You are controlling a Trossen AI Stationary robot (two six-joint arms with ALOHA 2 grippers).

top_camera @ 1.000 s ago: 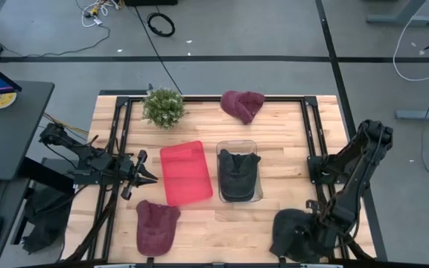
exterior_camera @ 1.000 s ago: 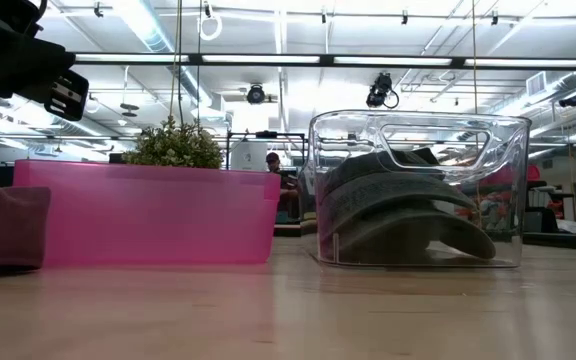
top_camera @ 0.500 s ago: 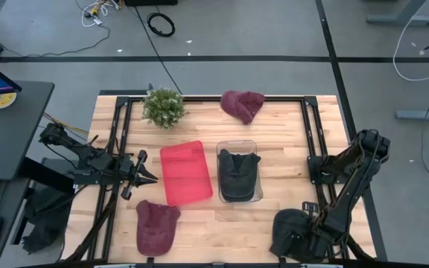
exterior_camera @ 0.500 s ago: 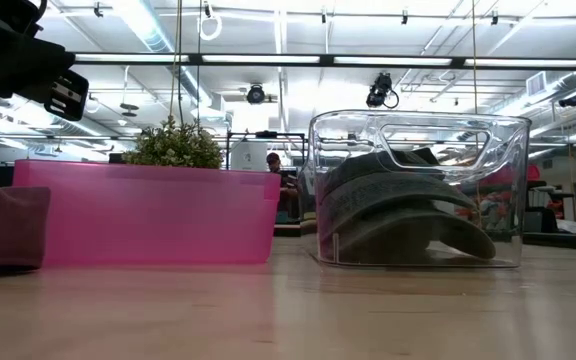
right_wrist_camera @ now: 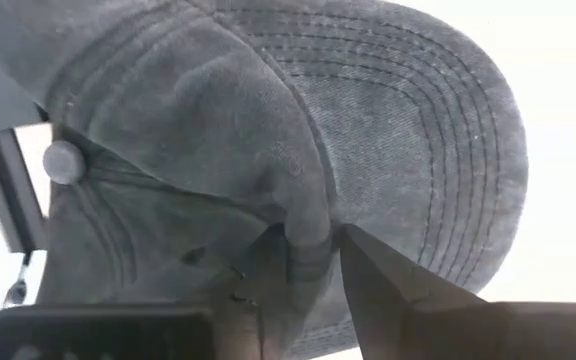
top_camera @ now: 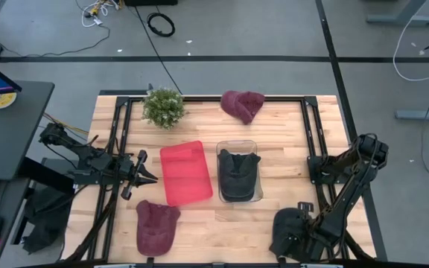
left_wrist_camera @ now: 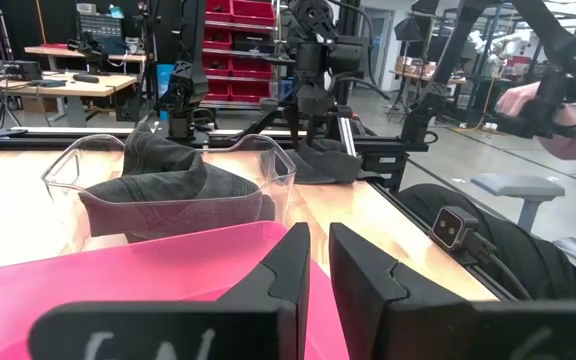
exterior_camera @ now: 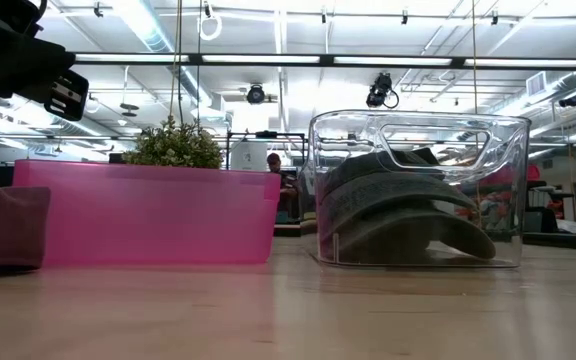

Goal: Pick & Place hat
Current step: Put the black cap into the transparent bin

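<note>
A dark grey hat (top_camera: pixel 287 232) is at the table's near right corner, and my right gripper (right_wrist_camera: pixel 308 245) points down onto it, closing on its crown. The right wrist view shows the hat's top button (right_wrist_camera: pixel 63 160) and stitched brim (right_wrist_camera: pixel 448 150). A second dark hat (top_camera: pixel 238 173) lies inside the clear bin (top_camera: pixel 253 146). One maroon hat (top_camera: pixel 157 225) lies near the front edge and another (top_camera: pixel 243 104) at the far side. My left gripper (left_wrist_camera: pixel 318 265) hovers level at the left, shut, by the pink bin (top_camera: pixel 186 173). My right gripper has a raised fold of the crown's cloth (right_wrist_camera: pixel 308 225) between its two fingers (right_wrist_camera: pixel 368 280). It comes from above, pointing down. The brim spreads out beyond the fingers. The hat is still on the table.
A small potted plant (top_camera: pixel 163 106) stands at the far left. The pink and clear bins sit side by side mid-table. Black rails (top_camera: pixel 309 134) run along the table's sides. Beyond the right edge, a person's hand (left_wrist_camera: pixel 558 100) shows in the left wrist view.
My right arm has sunk, bringing its gripper lower over the near right corner to take the grey hat. The wrist has rolled a little. The hat stays at about the same spot on the table.
</note>
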